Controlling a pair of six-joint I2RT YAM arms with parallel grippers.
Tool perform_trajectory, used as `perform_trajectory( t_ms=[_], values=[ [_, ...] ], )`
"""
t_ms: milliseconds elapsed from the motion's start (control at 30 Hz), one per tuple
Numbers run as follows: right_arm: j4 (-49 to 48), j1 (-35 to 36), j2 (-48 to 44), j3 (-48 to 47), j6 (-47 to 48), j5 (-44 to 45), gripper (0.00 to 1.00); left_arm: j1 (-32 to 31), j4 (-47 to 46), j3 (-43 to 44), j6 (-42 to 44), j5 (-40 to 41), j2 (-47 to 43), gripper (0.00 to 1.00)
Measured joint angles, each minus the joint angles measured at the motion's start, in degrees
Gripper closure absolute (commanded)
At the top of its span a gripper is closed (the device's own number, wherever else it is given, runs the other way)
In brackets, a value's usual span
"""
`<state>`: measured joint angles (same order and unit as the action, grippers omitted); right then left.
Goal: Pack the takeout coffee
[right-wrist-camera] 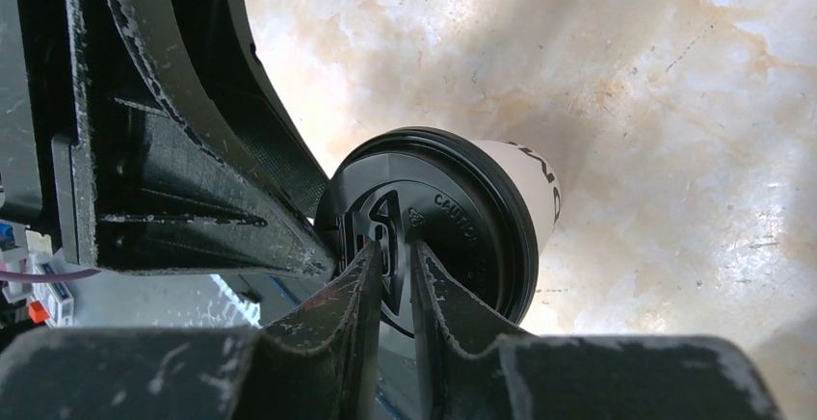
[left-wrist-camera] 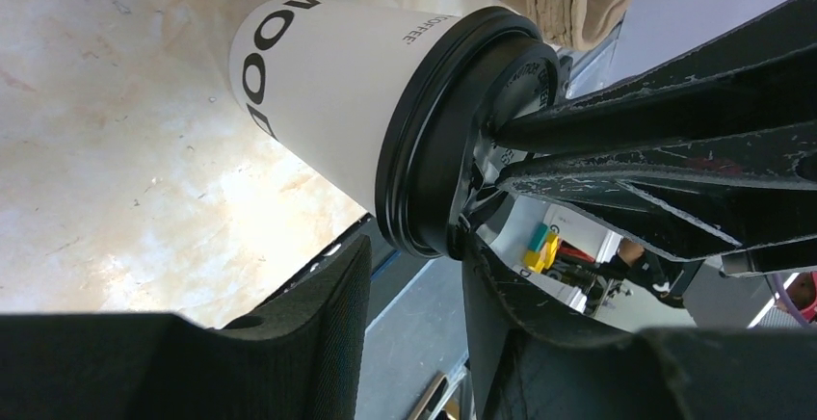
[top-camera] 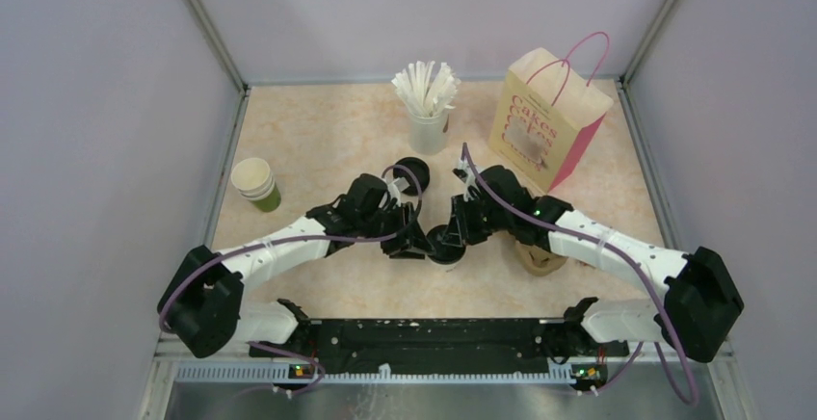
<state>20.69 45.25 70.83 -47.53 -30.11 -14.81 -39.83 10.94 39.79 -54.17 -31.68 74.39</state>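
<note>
The takeout coffee (top-camera: 446,245), a white paper cup (left-wrist-camera: 328,83) with a black lid (left-wrist-camera: 434,150), stands upright on the table in front of both arms. My right gripper (right-wrist-camera: 393,247) comes down on it from above. Its fingertips are almost together at the top of the lid (right-wrist-camera: 462,237). My left gripper (left-wrist-camera: 416,247) reaches in from the cup's left at lid height, jaws apart. The lid's rim lies between its fingertips; one finger (left-wrist-camera: 482,285) touches the lid and the other finger (left-wrist-camera: 337,314) stands just off it.
A cream and pink paper bag (top-camera: 544,121) stands at the back right. Left of it is a cup of white straws (top-camera: 424,102). A loose black lid (top-camera: 411,168) lies behind the arms, stacked paper cups (top-camera: 255,184) stand at the left, and a crumpled brown paper piece (top-camera: 540,256) lies under the right arm.
</note>
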Motion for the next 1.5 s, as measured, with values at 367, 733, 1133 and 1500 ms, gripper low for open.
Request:
perform_trajectory(
  t_ms=[367,733,1133,1500],
  values=[
    [3.02,-0.07,0.98,-2.56,0.57,0.24,0.8,-1.01,11.8,8.09,3.58,5.31,0.9,0.44],
    [11.54,-0.22,2.32,-10.82,1.38,0.11,0.67,0.11,17.31,11.85,4.87,10.21,0.87,0.42],
    [14.91,-6.54,-0.04,-10.95,2.01,-1.22,0.51,0.37,14.75,11.78,5.46,10.08,1.84,0.46],
    [13.84,-7.3,-0.07,-5.68,1.51,-4.11,0.6,0.44,13.35,11.74,6.12,8.66,3.56,0.49]
  ],
)
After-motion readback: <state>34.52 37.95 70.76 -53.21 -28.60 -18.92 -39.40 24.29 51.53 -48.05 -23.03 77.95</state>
